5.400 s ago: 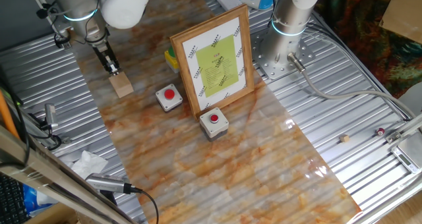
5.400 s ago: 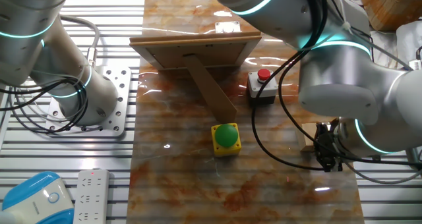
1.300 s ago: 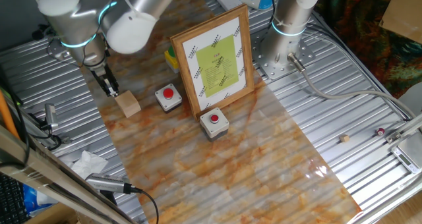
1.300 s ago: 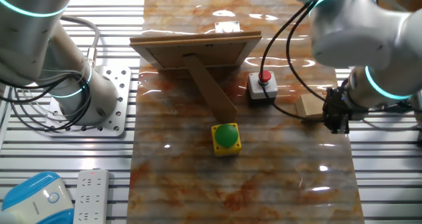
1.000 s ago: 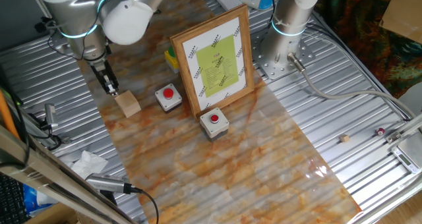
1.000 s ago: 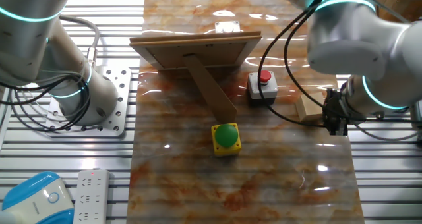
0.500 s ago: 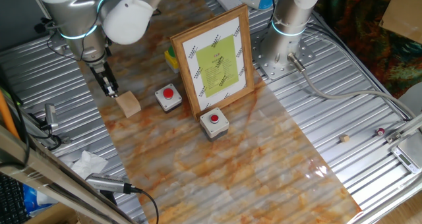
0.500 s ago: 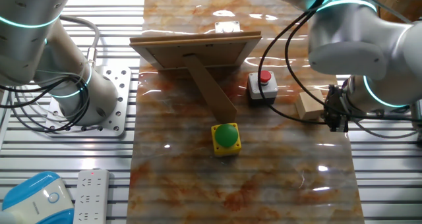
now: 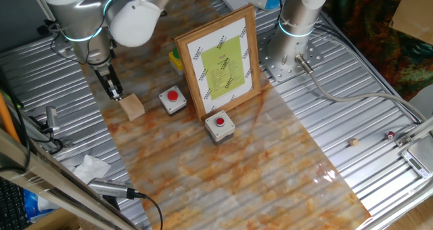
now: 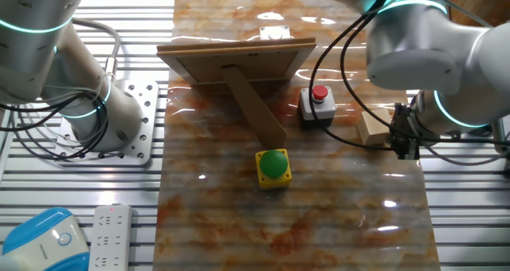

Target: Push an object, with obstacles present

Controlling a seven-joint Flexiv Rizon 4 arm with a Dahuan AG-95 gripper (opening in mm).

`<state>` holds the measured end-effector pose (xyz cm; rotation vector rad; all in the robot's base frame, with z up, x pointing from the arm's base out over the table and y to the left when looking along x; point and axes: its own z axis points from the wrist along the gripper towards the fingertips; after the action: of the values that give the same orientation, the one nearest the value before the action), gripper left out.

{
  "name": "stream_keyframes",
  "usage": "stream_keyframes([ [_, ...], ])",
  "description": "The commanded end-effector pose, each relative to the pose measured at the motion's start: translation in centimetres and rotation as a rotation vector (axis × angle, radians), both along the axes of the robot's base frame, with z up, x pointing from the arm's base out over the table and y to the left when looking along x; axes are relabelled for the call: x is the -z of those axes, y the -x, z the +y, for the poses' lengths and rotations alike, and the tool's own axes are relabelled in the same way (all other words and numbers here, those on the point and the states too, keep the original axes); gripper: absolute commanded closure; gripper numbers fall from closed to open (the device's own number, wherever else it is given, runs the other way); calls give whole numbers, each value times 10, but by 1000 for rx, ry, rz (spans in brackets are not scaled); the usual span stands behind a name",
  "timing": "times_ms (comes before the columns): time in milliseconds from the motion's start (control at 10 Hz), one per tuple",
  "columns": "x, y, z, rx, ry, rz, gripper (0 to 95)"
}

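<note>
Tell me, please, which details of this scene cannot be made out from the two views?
- Whether the gripper touches the wooden cube: too small in one fixed view.
- Its jaws: dark and blurred in the other fixed view.
- Sheet text on the framed picture: too small.
- Second grey button box: hidden behind that picture in the other fixed view.

My arm is silver-grey with rounded white joint caps and glowing cyan rings at the joints. Black cables run down to my small dark end effector.

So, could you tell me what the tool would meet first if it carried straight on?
Probably the wooden cube: the tool sits right beside it, seemingly touching.
</note>
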<state>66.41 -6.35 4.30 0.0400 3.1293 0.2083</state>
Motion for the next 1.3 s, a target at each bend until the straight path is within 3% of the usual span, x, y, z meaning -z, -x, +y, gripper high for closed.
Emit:
stream_keyframes([
  [100,1,1,-1,1,2,0,950],
  [700,10,2,-2,-1,-1,-10,950],
  [1300,17,5,14,27,-9,-21,950],
])
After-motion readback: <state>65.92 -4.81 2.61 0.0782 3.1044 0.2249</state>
